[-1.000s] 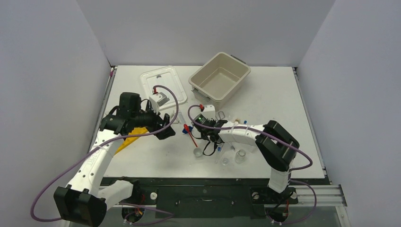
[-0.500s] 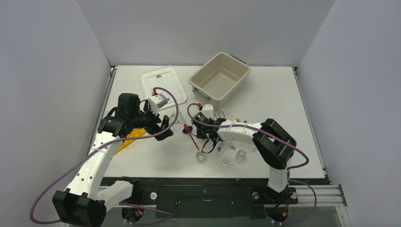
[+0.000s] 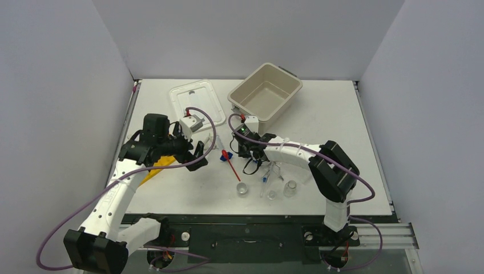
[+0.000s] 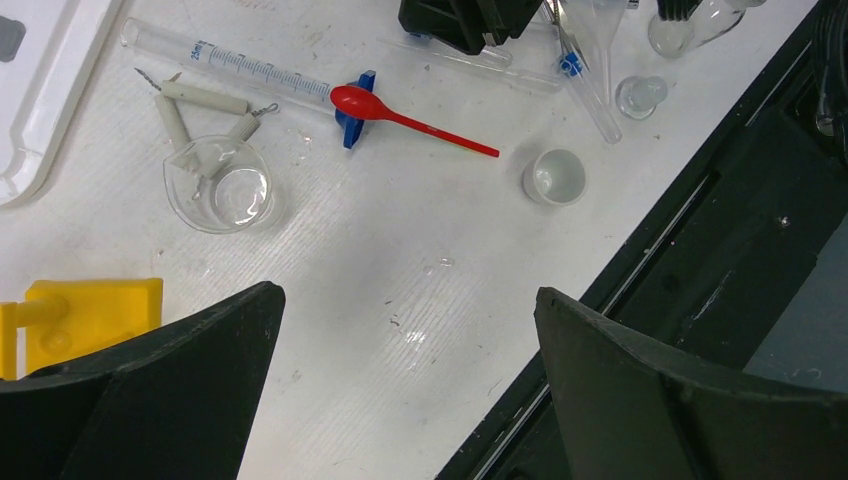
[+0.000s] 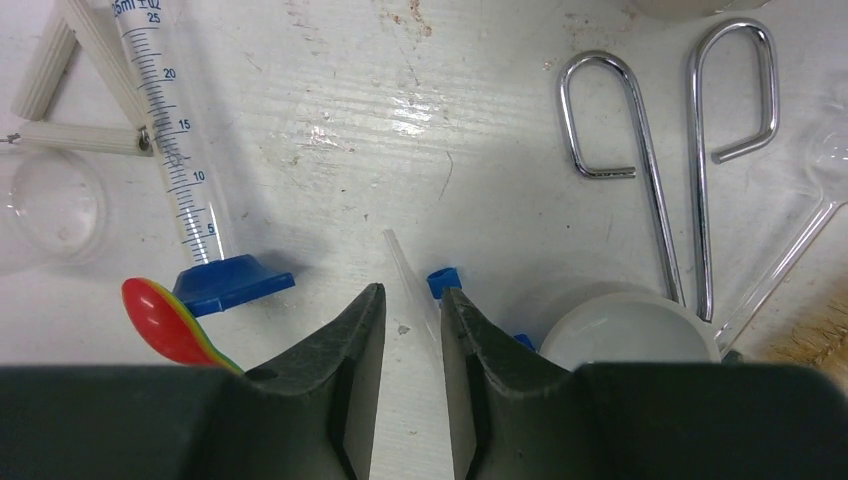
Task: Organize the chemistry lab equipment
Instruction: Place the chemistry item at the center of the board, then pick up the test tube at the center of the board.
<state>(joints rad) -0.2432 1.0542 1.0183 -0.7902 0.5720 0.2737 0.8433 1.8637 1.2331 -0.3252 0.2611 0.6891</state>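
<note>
The chemistry lab equipment lies scattered mid-table. My right gripper (image 5: 412, 290) (image 3: 243, 150) hovers low over it, jaws a narrow gap apart, holding nothing; a thin clear tube (image 5: 402, 262) lies on the table in the gap. A blue cap (image 5: 443, 281) sits at the right fingertip. The graduated cylinder (image 5: 168, 150) and red spatula (image 5: 160, 318) are to its left, metal tongs (image 5: 655, 170) and a white dish (image 5: 630, 325) to its right. My left gripper (image 4: 407, 293) (image 3: 198, 155) hangs wide open above bare table, near a beaker (image 4: 218, 185) and the yellow rack (image 4: 92, 315).
The beige tub (image 3: 265, 97) stands at the back, the white lid (image 3: 197, 98) to its left. Small clear vials (image 3: 243, 189) (image 3: 290, 187) stand near the front edge. A white-rod triangle (image 4: 200, 105) lies by the beaker. The table's black front edge (image 4: 700, 230) is close.
My right gripper has drawn back from the front vials toward the tub, and its jaws have parted. The left arm has barely shifted.
</note>
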